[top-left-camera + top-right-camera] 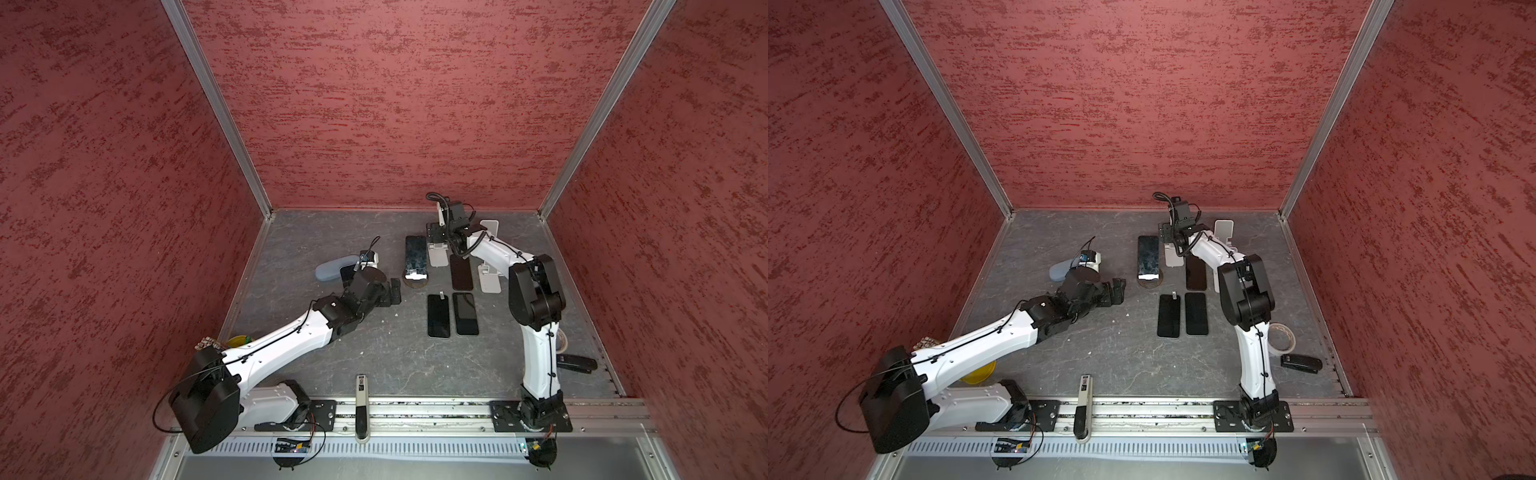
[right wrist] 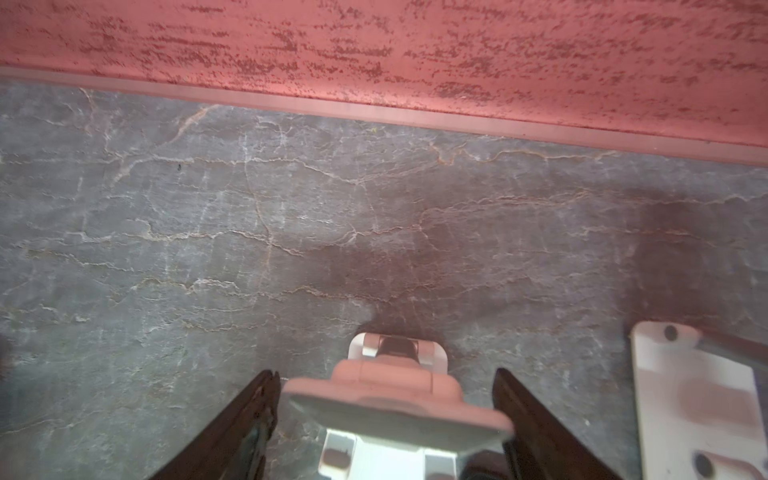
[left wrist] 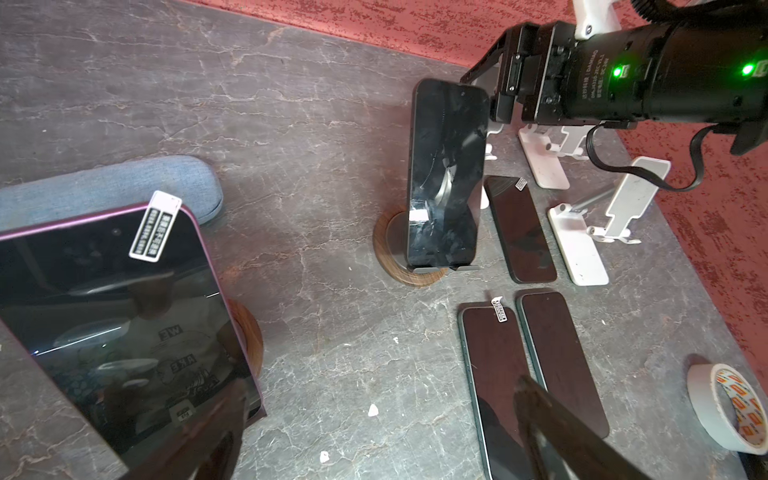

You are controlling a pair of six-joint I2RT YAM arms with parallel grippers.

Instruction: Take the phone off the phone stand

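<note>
- right gripper [image 2: 384,374] at back of table [image 1: 332,345], jaws spread either side of white stand [image 2: 395,405] top, pinching nothing; contact unclear
- left gripper [image 1: 394,291] spread wide, holding nothing, raised beside pink phone [image 3: 116,316]
- pink phone leans on wood stand [image 3: 249,332], next to blue case [image 3: 108,187]
- cracked phone [image 1: 416,257] upright on round stand [image 1: 415,284], just left of right gripper
- flat phone [image 1: 461,272] lies between white stand and second white stand [image 1: 490,276]
- tagged phone [image 1: 439,316] and dark phone [image 1: 465,313] flat side by side, nearer front
- tape roll [image 3: 723,407] right of them
</note>
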